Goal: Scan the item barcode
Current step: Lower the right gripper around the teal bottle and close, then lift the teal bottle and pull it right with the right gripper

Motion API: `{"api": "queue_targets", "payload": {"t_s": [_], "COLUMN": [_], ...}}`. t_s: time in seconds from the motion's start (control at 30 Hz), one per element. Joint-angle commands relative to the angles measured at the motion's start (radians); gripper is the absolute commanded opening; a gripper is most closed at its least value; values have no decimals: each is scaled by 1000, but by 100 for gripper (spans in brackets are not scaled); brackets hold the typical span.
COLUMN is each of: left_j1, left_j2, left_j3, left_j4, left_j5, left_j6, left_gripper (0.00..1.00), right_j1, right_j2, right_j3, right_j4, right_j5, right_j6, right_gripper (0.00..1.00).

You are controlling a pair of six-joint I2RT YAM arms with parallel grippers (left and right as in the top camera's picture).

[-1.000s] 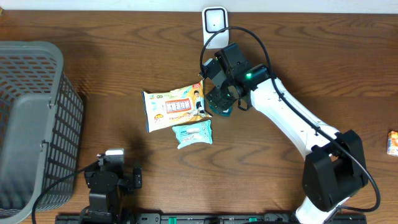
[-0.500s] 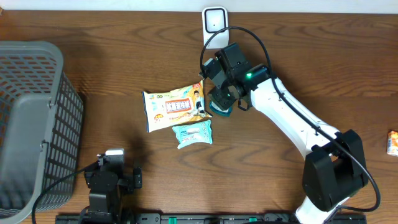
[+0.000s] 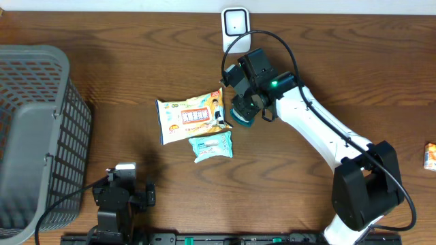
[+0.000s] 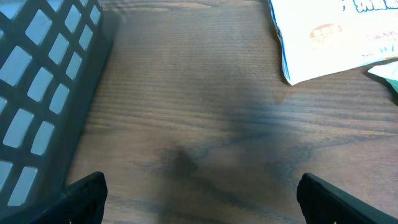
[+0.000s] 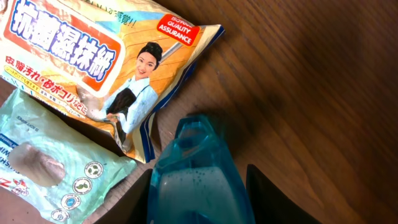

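Observation:
A blue translucent bottle [image 5: 199,177] stands on the wooden table just right of an orange wipes pack [image 5: 93,68]. My right gripper [image 5: 199,205] stands over the bottle, one dark finger pressed against each of its sides. From overhead the right gripper [image 3: 244,109] covers most of the bottle [image 3: 243,123]. A white barcode scanner [image 3: 235,24] stands at the table's far edge, above the right arm. My left gripper [image 4: 202,199] hangs open over bare wood near the front edge, holding nothing; overhead shows the left gripper [image 3: 119,190] at the front left.
A teal packet [image 3: 211,145] lies below the wipes pack [image 3: 191,117]. A grey mesh basket [image 3: 34,136] fills the left side, and the basket wall [image 4: 43,93] shows in the left wrist view. A small orange item [image 3: 430,155] sits at the right edge.
The right gripper's jaws have narrowed onto the blue bottle, and the gripper has shifted slightly. The left arm and the packs have not moved.

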Motion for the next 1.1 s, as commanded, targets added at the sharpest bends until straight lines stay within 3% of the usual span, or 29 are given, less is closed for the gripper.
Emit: {"api": "queue_targets", "payload": {"t_s": [0.0,0.6,0.8,0.9,1.07], "left_j1": [3,3,3,3,3], "left_j2": [-5,-5,-5,-5,-5], "left_j3": [-4,-4,-4,-4,-4], "left_j4": [-11,-12,-12,-12,-12], "left_j5": [-6,-6,-6,-6,-6], "left_j6": [6,6,6,6,6], "left_gripper": [98,98,98,98,98], "right_j1": [-3,-73,-167,-227,-339], "right_j2": [18,-18,-93,-138,-200], "right_j3": [-17,31,43,43,43], "right_j4": [-3,-89,-167,-207,-284], "right_j5": [11,-321,-498,-641,-926], "right_j6": [16,114,115,115,115], "right_gripper": [31,9,8,13,12]}}
